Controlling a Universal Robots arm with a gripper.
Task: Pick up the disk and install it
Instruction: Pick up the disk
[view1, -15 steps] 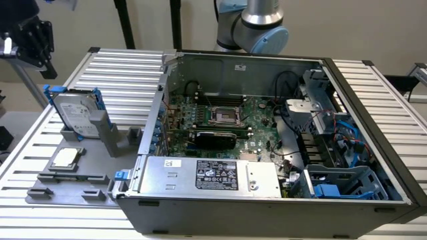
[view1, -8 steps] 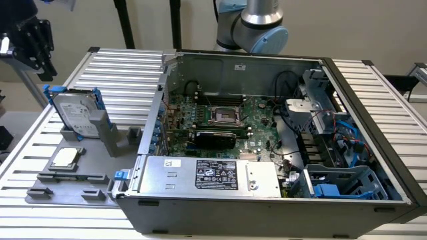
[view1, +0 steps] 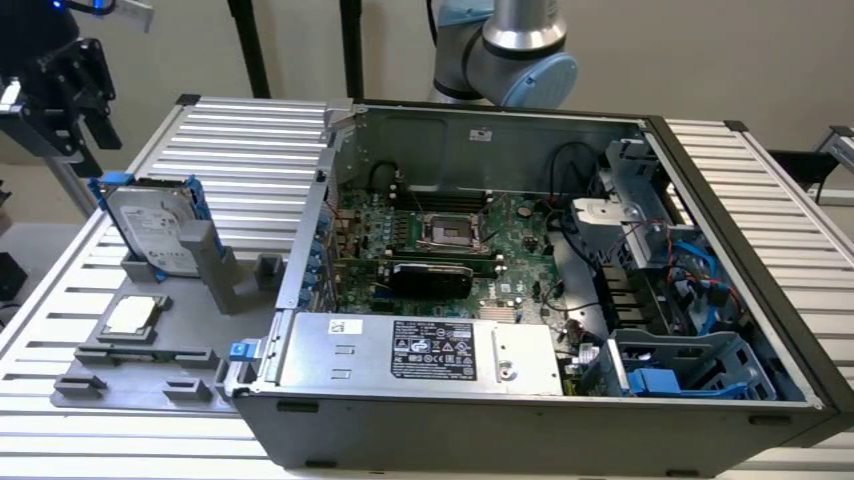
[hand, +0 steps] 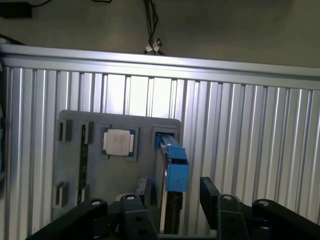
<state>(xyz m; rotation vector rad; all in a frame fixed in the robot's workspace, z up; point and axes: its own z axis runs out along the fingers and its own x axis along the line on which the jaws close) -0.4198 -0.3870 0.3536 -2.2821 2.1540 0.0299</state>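
The disk (view1: 151, 225) stands upright on edge in a grey holder on the fixture plate (view1: 134, 375), at the exterior view's left. It is a silver-grey drive with a white label in a blue carrier frame. My black gripper (view1: 80, 125) hangs above it and slightly toward the exterior view's left, not touching it. In the wrist view the disk (hand: 172, 165) appears edge-on with its blue carrier end uppermost. My gripper (hand: 175, 192) is open, with one of its fingers (hand: 142, 192) on each side of the disk's line.
A small square CPU chip (view1: 134, 315) (hand: 120, 142) lies on the grey plate beside the disk. The open computer case (view1: 534, 250) holds a motherboard, a power supply (view1: 427, 350) and a blue drive cage (view1: 687, 365) at the near right corner. Ribbed aluminium table (view1: 254, 150) surrounds everything.
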